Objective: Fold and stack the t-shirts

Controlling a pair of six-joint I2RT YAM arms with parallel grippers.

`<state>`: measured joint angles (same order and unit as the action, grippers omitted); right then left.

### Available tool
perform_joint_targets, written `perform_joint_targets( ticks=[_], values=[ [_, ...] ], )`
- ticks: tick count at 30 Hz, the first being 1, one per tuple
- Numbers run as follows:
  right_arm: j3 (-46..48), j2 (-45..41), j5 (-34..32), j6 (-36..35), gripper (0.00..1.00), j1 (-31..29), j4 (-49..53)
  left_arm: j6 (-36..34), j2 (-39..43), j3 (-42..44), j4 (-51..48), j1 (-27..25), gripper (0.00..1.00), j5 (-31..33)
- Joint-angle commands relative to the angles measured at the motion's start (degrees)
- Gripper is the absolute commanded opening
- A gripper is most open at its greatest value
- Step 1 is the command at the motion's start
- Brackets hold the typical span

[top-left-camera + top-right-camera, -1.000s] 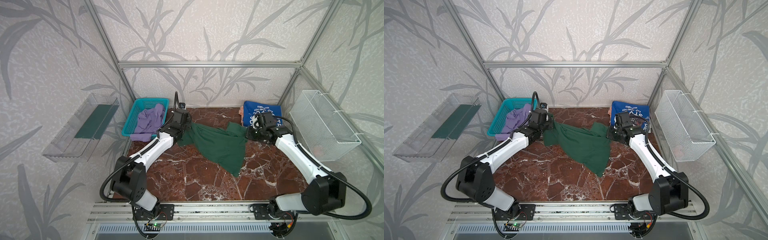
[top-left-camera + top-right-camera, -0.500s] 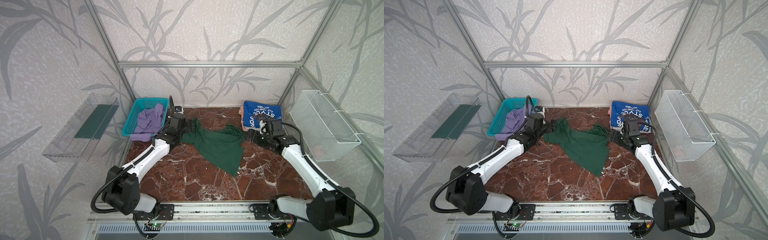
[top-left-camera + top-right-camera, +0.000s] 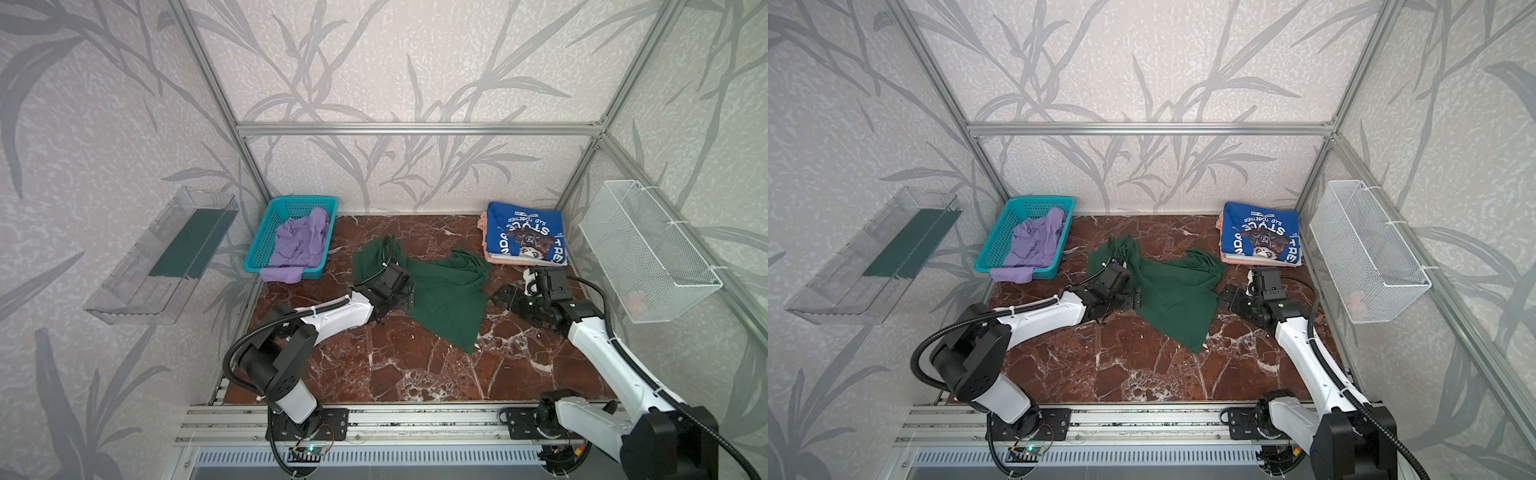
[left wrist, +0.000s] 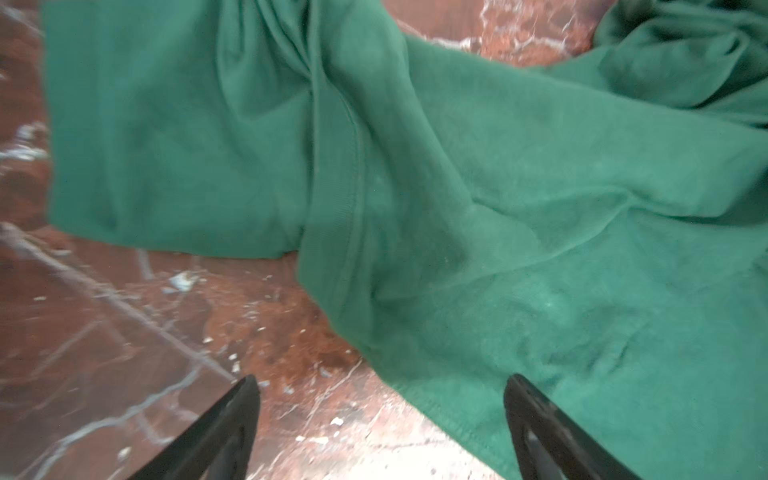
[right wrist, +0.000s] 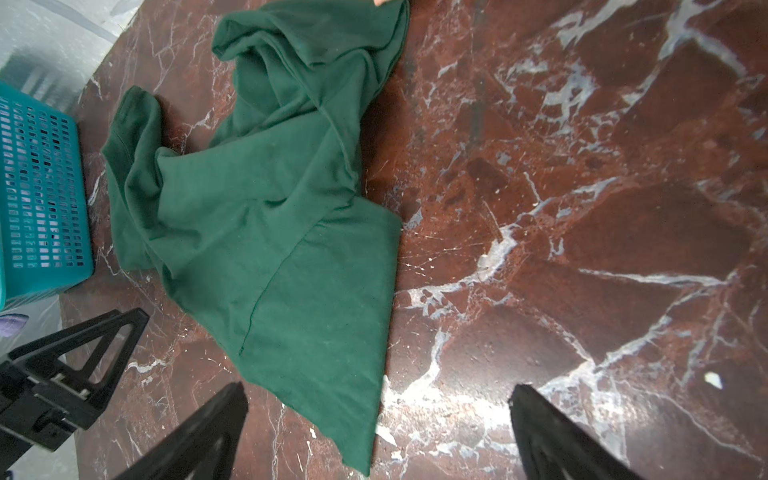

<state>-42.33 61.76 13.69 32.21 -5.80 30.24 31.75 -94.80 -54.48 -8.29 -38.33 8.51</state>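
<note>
- The dark green t-shirt (image 3: pixel 444 291) lies crumpled and unfolded on the table (image 3: pixel 395 365), mid-way between the two arms.
- Its long axis runs on a slant, from a bunched end near the turquoise basket (image 3: pixel 261 239) down to a pointed corner nearer the front rail.
- The left tool (image 3: pixel 406 296) hangs right over the shirt's front edge. In its wrist view one finger stands over bare table and the other over the green hem.
- That left tool is spread wide and has hold of nothing.
- The right tool (image 3: pixel 500 296) sits just off the shirt's right edge, apart from the cloth, also spread wide and empty.
- So the shirt lies on both sides of the left tool and to the left of the right one. The left arm looks nearer, and I reckon the hem by it is the likelier next grab.
- T-shirts, counted: four.
  - One green on the table.
  - One lavender t-shirt (image 3: pixel 299 245) heaped in the basket and spilling over its front rim.
  - One blue printed t-shirt (image 3: pixel 525 239), folded on top of one peach t-shirt (image 3: pixel 485 239) in the far right corner.
- One turquoise basket, two arms.
</note>
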Motion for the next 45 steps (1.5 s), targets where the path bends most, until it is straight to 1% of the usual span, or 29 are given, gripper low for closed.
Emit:
perform_joint_targets(
  ticks=[1,3,9,10,11,14,16,17,19,22,23,26,28,30,33,36,37,40,42,45],
  values=[
    [1.15,-1.34,1.56,-0.57,0.99,1.29,0.14,2.31,-2.9,-2.13,1.29,-1.37,0.9,-2.04],
    [2.0,-1.93,2.31,-0.65,0.99,2.43,-0.16,2.35,-5.15,-2.87,1.68,-2.01,0.88,-2.53],
    [3.86,-3.22,4.34,-1.67,0.99,4.98,-1.06,3.06,-13.1,-8.79,-3.73,-3.45,0.81,-3.8],
    [3.87,-3.22,4.49,-1.92,0.99,5.21,-1.06,3.08,-14.11,-9.57,-4.26,-3.86,0.78,-3.92],
    [3.9,-3.14,4.63,-2.1,0.99,5.32,-1.06,3.13,-14.8,-10.17,-4.7,-4.08,0.72,-3.97],
    [3.98,-2.96,4.87,-2.31,0.99,5.66,-1.32,3.5,-16.67,-12.4,-6.72,-4.29,0.36,-4.39],
    [3.94,-2.7,5.72,-2.84,0.99,5.69,-1.6,3.88,-17.15,-13.18,-8.01,-4.15,0.06,-3.93],
    [3.79,-2.61,5.51,-2.89,0.99,5.67,-1.28,4.17,-16.93,-13.28,-8.76,-4.18,0.0,-3.43],
    [2.94,-2.68,4.1,-3.7,0.99,5.47,0.04,4.69,-15.16,-12.58,-9.88,-4.1,0.0,-1.8],
    [1.86,-3.46,1.7,-4.34,0.99,3.64,0.85,5.32,-8.89,-8.98,-11.68,-3.58,0.0,3.11],
    [1.33,-3.48,0.64,-4.26,0.99,2.23,0.98,5.59,-6.68,-7.71,-12.4,-3.3,0.0,4.91],
    [-0.7,-1.55,-2.37,-2.94,0.99,-4.46,0.06,5.17,1.14,-3.28,-15.24,-2.39,0.0,9.56],
    [-2.78,1.66,-3.52,-1.75,0.99,-8.23,-0.23,5.55,6.34,-0.18,-16.85,-1.21,0.0,11.82],
    [-4.77,5.34,-3.74,-0.39,1.0,-11.38,-1.16,6.37,11.95,3.84,-17.34,0.47,0.0,12.8],
    [-6.16,9.82,-4.2,1.62,0.95,-15.86,-5.18,6.83,18.67,9.39,-15.53,1.99,0.0,14.78],
    [-7.23,15.01,-2.4,3.93,0.87,-18.36,-9.33,7.53,22.06,12.01,-15.47,3.63,0.0,15.28],
    [-7.9,17.03,-1.69,3.96,0.83,-19.14,-10.25,7.69,22.62,12.33,-15.52,4.01,0.0,15.17],
    [-11.12,22.56,-0.9,4.0,0.79,-21.68,-10.22,7.89,23.54,13.24,-14.93,4.69,0.0,14.58],
    [-13.39,25.74,-1.39,3.97,0.71,-23.22,-9.8,7.94,23.73,13.65,-14.42,4.91,0.0,14.15],
    [-13.86,28.65,-0.78,3.93,0.66,-23.97,-13.36,7.8,23.61,13.68,-14.17,5.17,0.0,13.64]
  ],
)
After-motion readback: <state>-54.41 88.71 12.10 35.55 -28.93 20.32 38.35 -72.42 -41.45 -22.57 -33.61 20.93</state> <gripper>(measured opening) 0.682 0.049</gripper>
